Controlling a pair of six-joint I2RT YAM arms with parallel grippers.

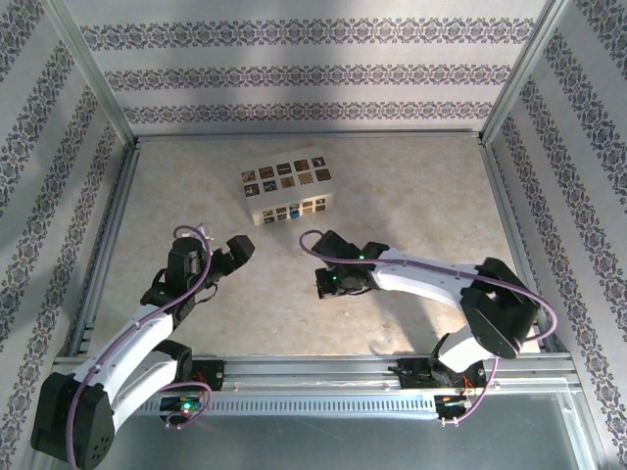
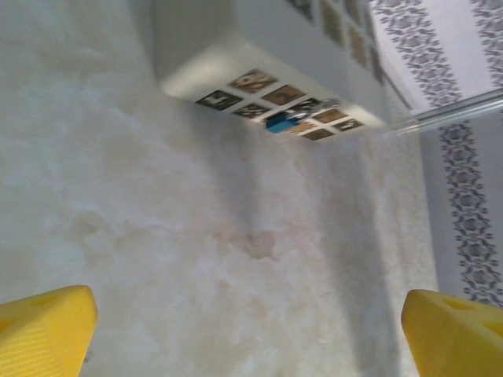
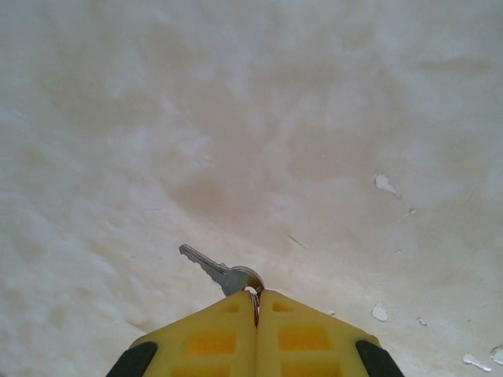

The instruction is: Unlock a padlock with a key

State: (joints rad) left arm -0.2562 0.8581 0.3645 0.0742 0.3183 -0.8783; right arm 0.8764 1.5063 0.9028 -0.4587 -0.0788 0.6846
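My right gripper pinched the key by its head, blade toward ten o'clock; it could pivot loose. My left gripper gaped, released.

The padlock — small, blue, silvery-topped — is sitting against the patterned box's near face. The key, slim and silver, is being pinched at its head by the right gripper, blade pointing left.

The left gripper hangs above the pale, mottled table, its two yellow fingers spread wide at the near corners. Far ahead sits a cream box with dark patterned squares along its near face. The blue padlock rests against that face. A metal rail and patterned wall stand right.
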